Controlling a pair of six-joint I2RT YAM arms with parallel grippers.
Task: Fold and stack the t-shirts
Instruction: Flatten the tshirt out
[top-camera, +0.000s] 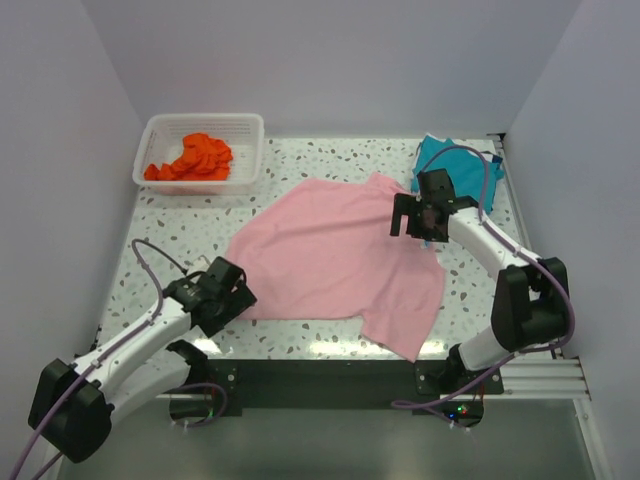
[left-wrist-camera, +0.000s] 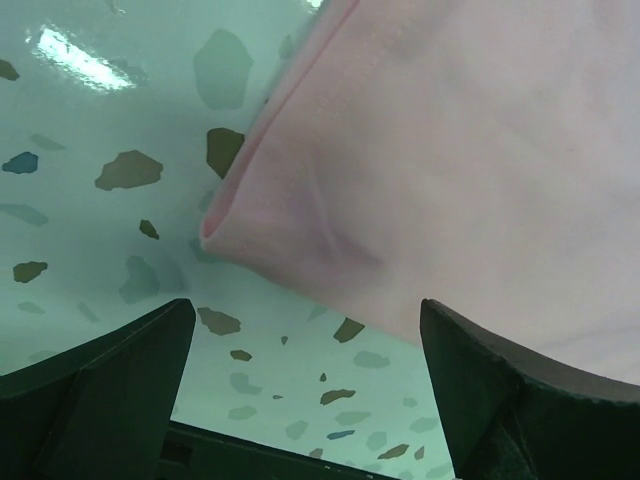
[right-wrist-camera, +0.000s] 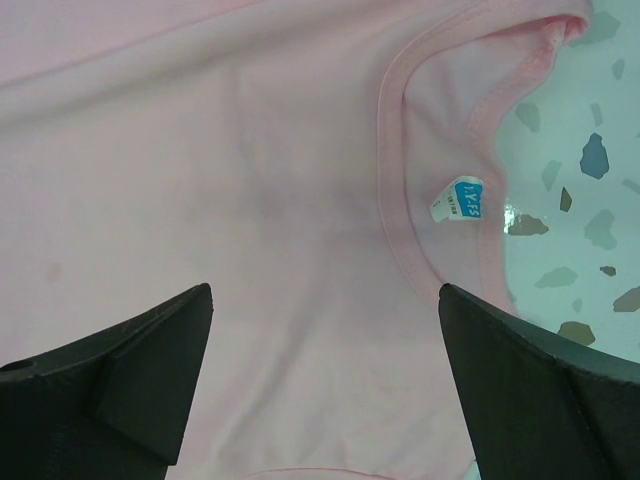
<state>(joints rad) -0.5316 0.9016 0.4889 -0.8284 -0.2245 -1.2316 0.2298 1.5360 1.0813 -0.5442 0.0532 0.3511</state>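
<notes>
Pink t-shirt spread on the table, both grippers released over it

The light pink t-shirt (top-camera: 330, 255) is seen lying mostly flat across the middle of the speckled table (top-camera: 300, 160), with one part trailing toward the near right edge. The left gripper (left-wrist-camera: 305, 315) is held at the shirt's near left edge with its jaws spread wide and nothing between them; a folded cloth corner is seen just ahead of the fingers. The right gripper (right-wrist-camera: 325, 295) is held over the neckline (right-wrist-camera: 392, 180), likewise spread and empty, and a small blue label (right-wrist-camera: 460, 200) is shown inside the collar. The teal blue t-shirt (top-camera: 455, 165) is folded at the far right corner, just beyond the right arm. The orange-red t-shirt (top-camera: 195, 158) is crumpled in the white mesh basket (top-camera: 160, 125) at the far left corner
</notes>
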